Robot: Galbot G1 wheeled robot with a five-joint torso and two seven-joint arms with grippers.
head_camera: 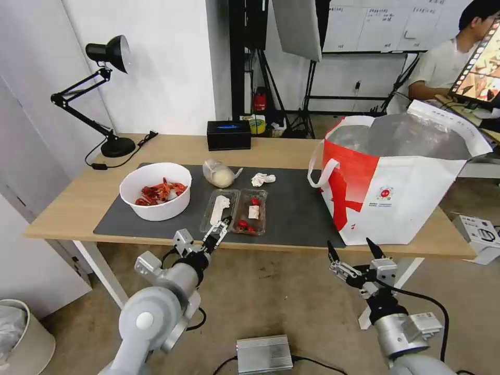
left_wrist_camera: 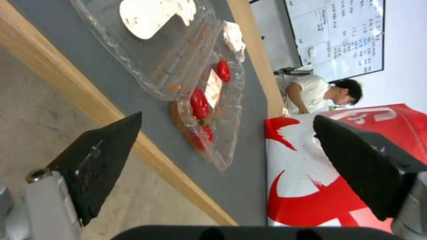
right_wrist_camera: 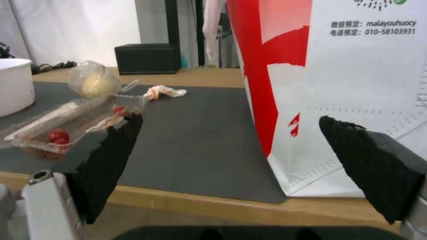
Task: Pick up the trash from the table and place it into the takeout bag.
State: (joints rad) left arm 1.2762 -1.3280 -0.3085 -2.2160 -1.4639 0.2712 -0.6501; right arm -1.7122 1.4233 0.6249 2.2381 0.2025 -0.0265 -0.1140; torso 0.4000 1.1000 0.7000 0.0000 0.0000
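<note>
You are looking at the takeout bag [head_camera: 401, 203] standing open at the right of the head view on the table [head_camera: 78, 200], foil mouth up; its soft walls will probably give if bumped, so drop things in from above. The white bowl [head_camera: 155, 190], left of centre on the dark grey mat [head_camera: 297, 208], is the bulkiest piece and is probably stiff but loose-filled with red scraps, so take its rim and keep it level. The clear clamshell tray [head_camera: 235, 210], lying open at mid-frame by the mat's near edge, is likely thin, slick and springy; pinch a near rim rather than the flat. The knotted bag [head_camera: 220, 173] and the crumpled tissue [head_camera: 262, 179], just behind it, look light and soft and should take a pinch anywhere. Your left gripper [head_camera: 217, 233] is hovering at the table's near edge just before the tray, its fingers spread wide and holding nothing. Your right gripper [head_camera: 354, 251] is waiting lower right, below the table edge before the bag, equally wide apart and empty. A desk lamp [head_camera: 99, 94] and a black tissue box [head_camera: 228, 135] are sitting along the far edge.
</note>
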